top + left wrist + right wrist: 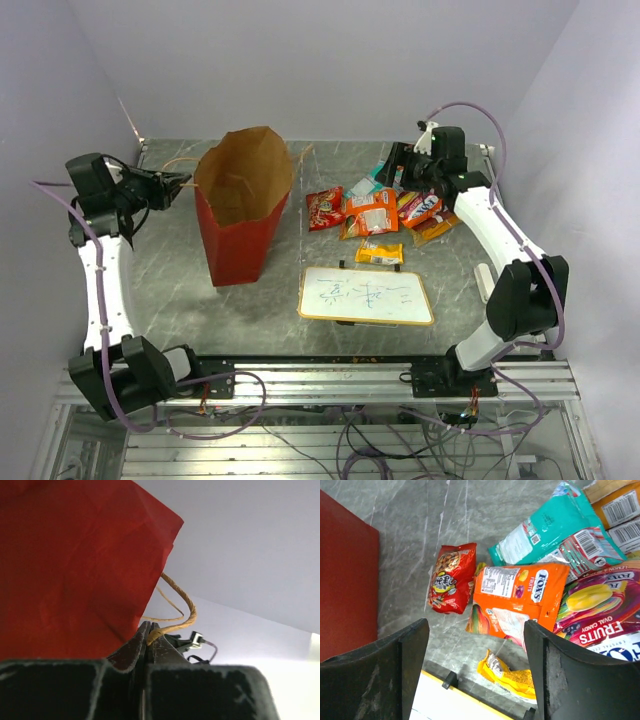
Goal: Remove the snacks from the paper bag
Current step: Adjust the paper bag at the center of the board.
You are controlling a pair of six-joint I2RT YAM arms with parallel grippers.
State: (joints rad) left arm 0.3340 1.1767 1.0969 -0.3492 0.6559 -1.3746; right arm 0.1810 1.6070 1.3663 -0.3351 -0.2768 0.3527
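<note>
We are looking down from high behind the near edge, far enough to be taking in the whole table (170, 285). From the left wrist we are peering sideways, close against the paper bag (75, 565) filling the frame's upper left. From the right wrist we are facing down, fairly near the snacks (520, 597), with the bag's red wall at left; the overhead view is sharing both.
</note>
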